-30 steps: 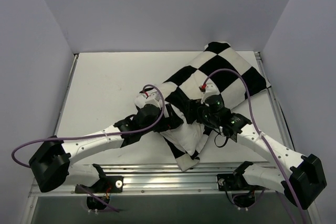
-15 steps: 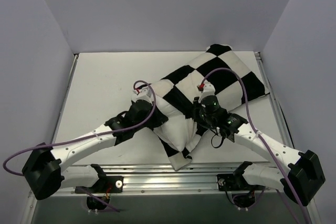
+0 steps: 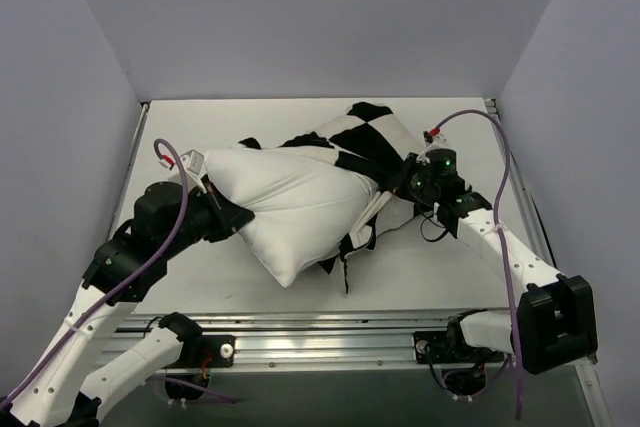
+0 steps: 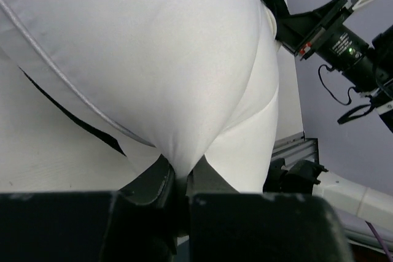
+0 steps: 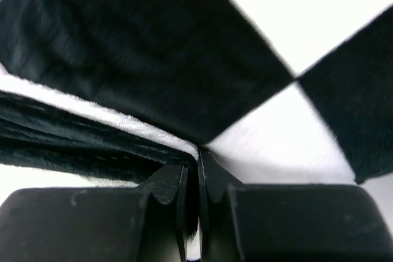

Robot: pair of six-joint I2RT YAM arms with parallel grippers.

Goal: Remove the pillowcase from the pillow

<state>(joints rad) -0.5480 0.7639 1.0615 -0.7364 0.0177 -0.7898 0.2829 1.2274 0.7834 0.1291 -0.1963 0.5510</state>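
The plain white pillow lies across the middle of the table, most of it out of the cover. My left gripper is shut on the pillow's left corner, and in the left wrist view the pillow bulges over that gripper. The black-and-white checkered pillowcase is bunched over the pillow's right end. My right gripper is shut on the pillowcase at its edge; in the right wrist view the fabric is pinched at that gripper.
The table's bare white top lies at the back left. A metal rail runs along the near edge. Grey walls close in the left, back and right sides. A black strap hangs from the pillowcase's near edge.
Both grippers have shut. The left arm pulled the pillow far to the left while the right arm drew the pillowcase to the right, so most of the white pillow now shows.
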